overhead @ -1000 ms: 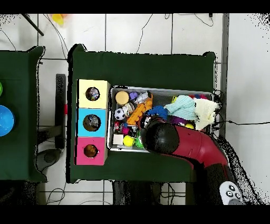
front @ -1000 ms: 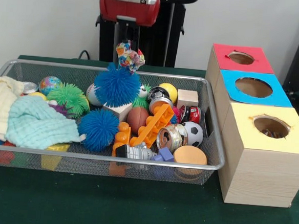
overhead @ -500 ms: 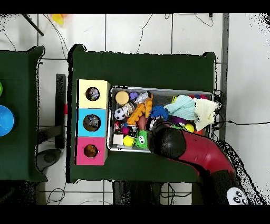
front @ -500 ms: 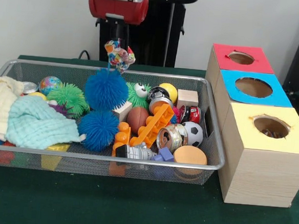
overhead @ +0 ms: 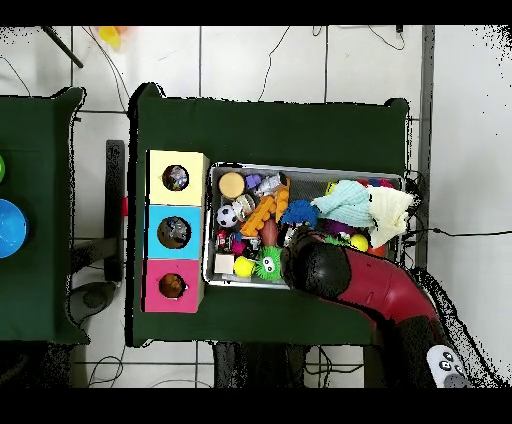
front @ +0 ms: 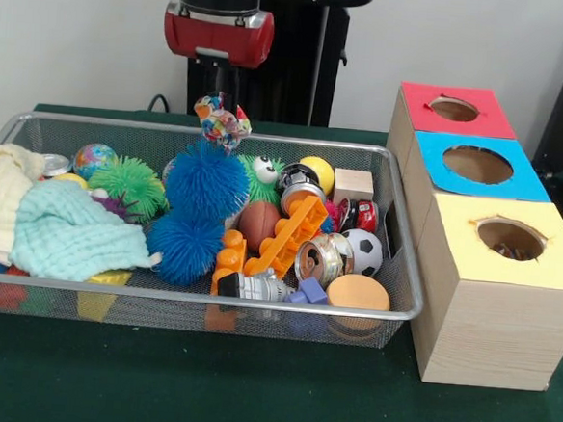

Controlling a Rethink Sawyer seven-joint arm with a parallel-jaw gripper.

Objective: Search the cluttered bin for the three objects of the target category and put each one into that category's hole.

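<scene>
Balls: a blue spiky ball (front: 204, 180) sits at the bin's (front: 267, 138) 12 o'clock, likely snagged under a colourful toy (front: 221, 120); gripper (front: 217, 66) grip unclear.

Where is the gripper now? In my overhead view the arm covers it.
Observer: In the front view the gripper hangs low over the bin, directly above a big blue spiky ball. A multicoloured lump sits at its tip.
Operator: Is that ball lifted?
Observer: It seems to rest on a second blue spiky ball. I cannot tell whether the gripper holds it.
</scene>
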